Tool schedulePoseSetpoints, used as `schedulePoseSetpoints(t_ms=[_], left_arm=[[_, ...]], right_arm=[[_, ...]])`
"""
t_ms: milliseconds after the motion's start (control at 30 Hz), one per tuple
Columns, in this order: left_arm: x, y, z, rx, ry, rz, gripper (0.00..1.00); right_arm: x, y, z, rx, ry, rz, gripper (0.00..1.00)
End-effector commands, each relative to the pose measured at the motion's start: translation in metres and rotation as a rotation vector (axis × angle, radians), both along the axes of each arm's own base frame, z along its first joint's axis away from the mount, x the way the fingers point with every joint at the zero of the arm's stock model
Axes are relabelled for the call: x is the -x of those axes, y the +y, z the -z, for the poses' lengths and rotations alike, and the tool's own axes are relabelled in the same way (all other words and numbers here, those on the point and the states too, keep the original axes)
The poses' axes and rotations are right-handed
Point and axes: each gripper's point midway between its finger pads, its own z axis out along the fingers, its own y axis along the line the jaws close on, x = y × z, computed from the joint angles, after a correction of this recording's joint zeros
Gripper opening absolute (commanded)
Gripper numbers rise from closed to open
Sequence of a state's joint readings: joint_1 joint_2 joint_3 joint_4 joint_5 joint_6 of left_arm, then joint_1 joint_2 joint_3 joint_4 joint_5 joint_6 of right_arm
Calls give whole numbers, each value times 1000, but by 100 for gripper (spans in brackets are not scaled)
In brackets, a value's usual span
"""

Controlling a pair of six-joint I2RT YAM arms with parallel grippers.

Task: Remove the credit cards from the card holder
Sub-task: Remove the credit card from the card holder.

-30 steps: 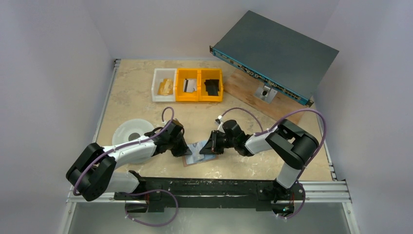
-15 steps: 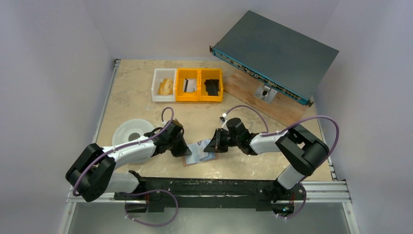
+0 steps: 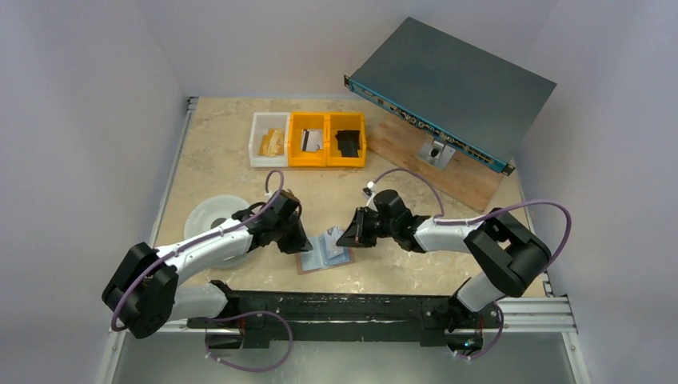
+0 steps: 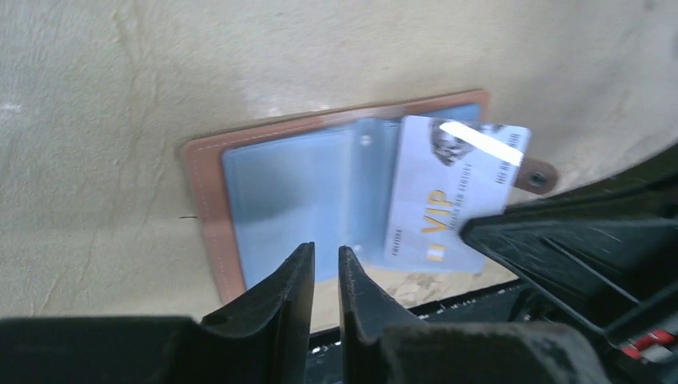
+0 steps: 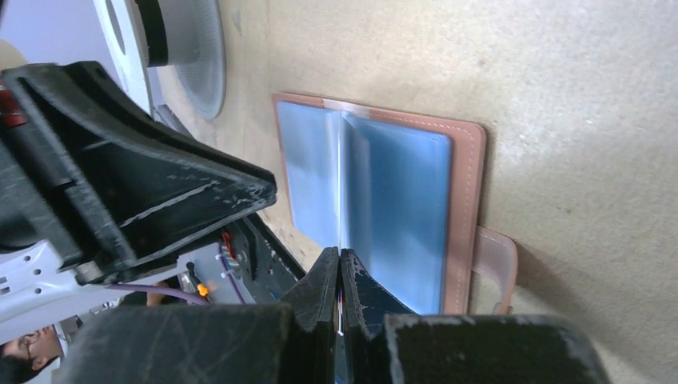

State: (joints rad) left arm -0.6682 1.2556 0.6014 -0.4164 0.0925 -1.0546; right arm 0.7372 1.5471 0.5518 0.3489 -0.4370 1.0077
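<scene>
The left arm (image 3: 209, 247) and right arm (image 3: 448, 234) stretch low and inward, wrists facing each other. The left fingers (image 4: 294, 278) stand slightly parted, nothing between them. The right fingers (image 5: 323, 278) press together, pinching a credit card (image 4: 448, 196) by its edge.

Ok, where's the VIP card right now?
Left wrist view: the VIP card sits tilted over the snap-tab half of the open wallet, pinched in the right gripper.
</scene>
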Motion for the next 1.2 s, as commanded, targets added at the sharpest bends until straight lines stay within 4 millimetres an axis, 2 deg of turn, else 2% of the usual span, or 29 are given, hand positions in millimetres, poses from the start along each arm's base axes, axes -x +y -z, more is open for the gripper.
schedulePoseSetpoints(t_ms=[0,300,500,700,900,1000,1100,1133,1167], left_arm=[[-17,-10,-48,51,-119,52,21],[-22,-21,-105,299,-246,123,44],[-21,-25,-125,461,-273,166,46],[-20,-36,-134,559,-270,197,47],[-24,-48,-145,666,-287,207,47],[-26,-51,-144,693,-283,202,40],[-28,-52,-144,699,-277,195,17],[-28,-52,-144,699,-276,195,5],[-29,-52,-144,698,-276,192,0]], right_arm=[[-16,13,-35,-57,-82,-13,0],[-26,10,-72,-165,-93,-17,0],[-23,11,-109,-312,-95,-62,0],[-13,16,-144,-449,-97,-107,0],[-12,17,-147,-467,-92,-116,0],[-11,16,-145,-462,-88,-113,0],[-12,15,-141,-446,-90,-106,0],[-13,15,-139,-436,-93,-102,3],[-14,14,-137,-420,-97,-96,7]])
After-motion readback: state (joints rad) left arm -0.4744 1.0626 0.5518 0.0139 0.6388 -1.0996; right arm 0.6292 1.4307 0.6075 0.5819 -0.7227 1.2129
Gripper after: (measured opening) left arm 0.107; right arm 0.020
